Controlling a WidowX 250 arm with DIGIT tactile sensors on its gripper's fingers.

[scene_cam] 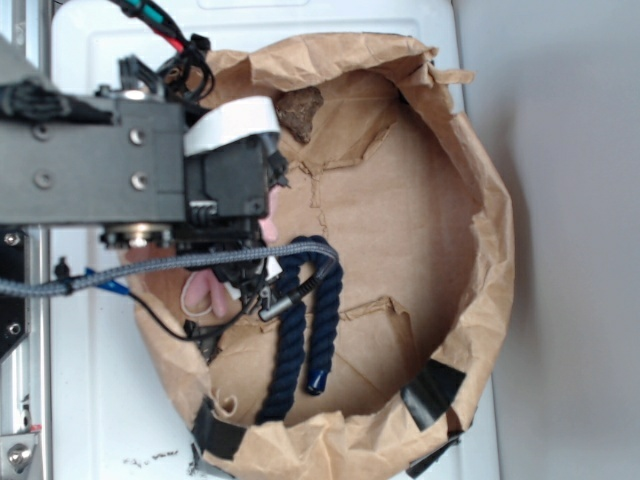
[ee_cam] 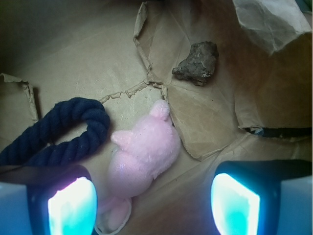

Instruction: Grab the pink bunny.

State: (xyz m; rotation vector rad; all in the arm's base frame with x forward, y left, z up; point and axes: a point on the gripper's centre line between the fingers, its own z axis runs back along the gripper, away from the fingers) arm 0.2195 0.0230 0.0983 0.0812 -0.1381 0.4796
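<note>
The gripper (ee_cam: pixel 154 203) hangs spread wide above the pink bunny (ee_cam: pixel 144 156), which lies on the brown paper liner (ee_cam: pixel 73 54) just beside the navy rope (ee_cam: pixel 63 134). Best to descend straight, centring on the plump body, keeping the left finger (ee_cam: pixel 68 205) off the rope.

In the exterior view the arm covers most of the pink bunny (scene_cam: pixel 207 290), leaving only slivers of pink, and hides the claw partly. In the wrist view the picture's lower edge cuts off the bunny's far end and both fingers (ee_cam: pixel 73 203), and the left edge crops the navy rope (ee_cam: pixel 58 134).
</note>
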